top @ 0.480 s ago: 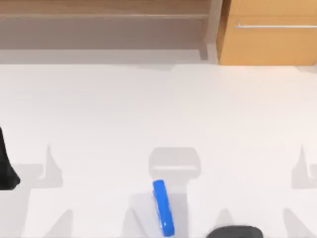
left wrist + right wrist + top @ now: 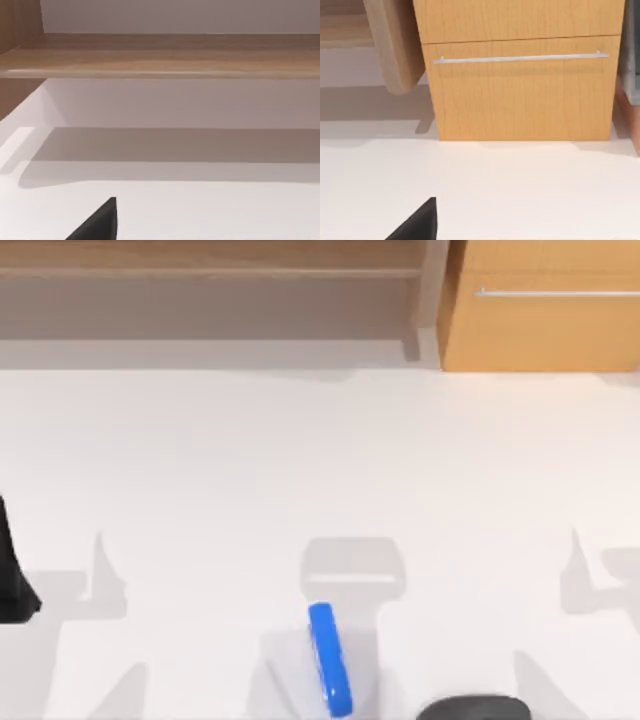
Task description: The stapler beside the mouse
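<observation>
One stapler lies flat on the table, down toward 6 o'clock in the top view. It is a narrow, glossy, bright-blue bar with rounded ends, its long axis running roughly from 11 to 5 o'clock. The mouse, a low dark dome cut off by the frame edge, sits near it at about 4 o'clock, with a gap of bare table between them.

From above I see a dark piece of the left arm at the 9 o'clock edge, well apart from the stapler. The left wrist view gives me a dark wedge of the left gripper over white table, facing a wooden shelf. The right wrist view has a like wedge of the right gripper, facing a cabinet with a slim metal handle. I cannot tell whether either claw is released or clenched.

The table is plain white and matte, crossed by soft grey shadows. At 12 o'clock stands the shelf; the cabinet is at 1 o'clock.
</observation>
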You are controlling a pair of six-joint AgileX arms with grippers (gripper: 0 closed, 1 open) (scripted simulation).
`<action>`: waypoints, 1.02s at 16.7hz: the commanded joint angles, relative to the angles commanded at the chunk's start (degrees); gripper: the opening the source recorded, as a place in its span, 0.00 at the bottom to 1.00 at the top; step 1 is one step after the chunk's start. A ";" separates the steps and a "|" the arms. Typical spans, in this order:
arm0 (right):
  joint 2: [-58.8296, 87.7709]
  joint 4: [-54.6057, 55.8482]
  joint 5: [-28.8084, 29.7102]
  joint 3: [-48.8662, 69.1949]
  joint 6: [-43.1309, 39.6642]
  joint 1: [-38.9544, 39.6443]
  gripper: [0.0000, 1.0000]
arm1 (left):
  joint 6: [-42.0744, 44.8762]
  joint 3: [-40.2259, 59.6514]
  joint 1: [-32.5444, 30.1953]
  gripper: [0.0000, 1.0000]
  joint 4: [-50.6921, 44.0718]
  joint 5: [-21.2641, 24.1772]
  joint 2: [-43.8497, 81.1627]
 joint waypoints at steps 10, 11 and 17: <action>56.64 -27.44 0.69 41.38 20.78 26.23 1.00 | 0.00 0.00 0.00 1.00 0.00 0.00 0.00; 62.84 -30.30 0.76 45.71 22.94 28.96 1.00 | 0.00 0.00 0.00 1.00 0.00 0.00 0.00; 93.73 -44.58 0.97 67.16 33.64 42.69 1.00 | 0.00 0.00 0.00 1.00 0.00 0.00 0.00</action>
